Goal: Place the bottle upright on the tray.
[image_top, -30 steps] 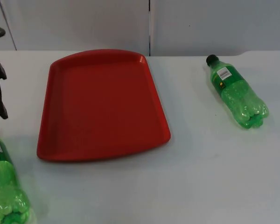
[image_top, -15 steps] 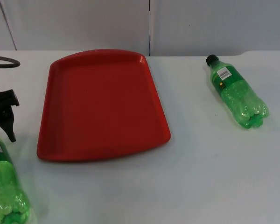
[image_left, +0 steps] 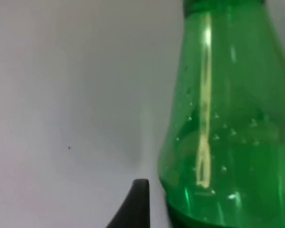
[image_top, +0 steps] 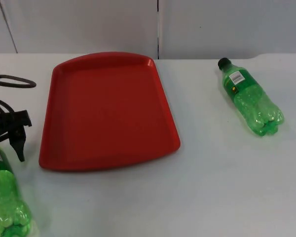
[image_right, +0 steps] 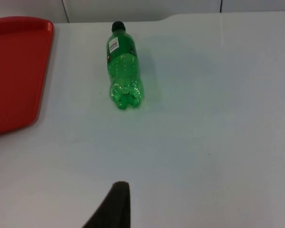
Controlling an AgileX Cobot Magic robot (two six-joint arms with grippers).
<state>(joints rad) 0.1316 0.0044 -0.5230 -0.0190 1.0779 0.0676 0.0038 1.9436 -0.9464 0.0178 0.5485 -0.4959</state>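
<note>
On the left I see my left gripper (image_top: 12, 136) just above a green bottle (image_top: 5, 197) lying on the white table (image_top: 212, 187); its fingers stand partly open. Next is the red tray (image_top: 108, 108). Well right of it lies another green bottle (image_top: 249, 96), flat, cap toward the wall

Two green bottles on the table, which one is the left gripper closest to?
The green bottle at the table's near left, directly below the left gripper. The other bottle lies right of the red tray.
</note>
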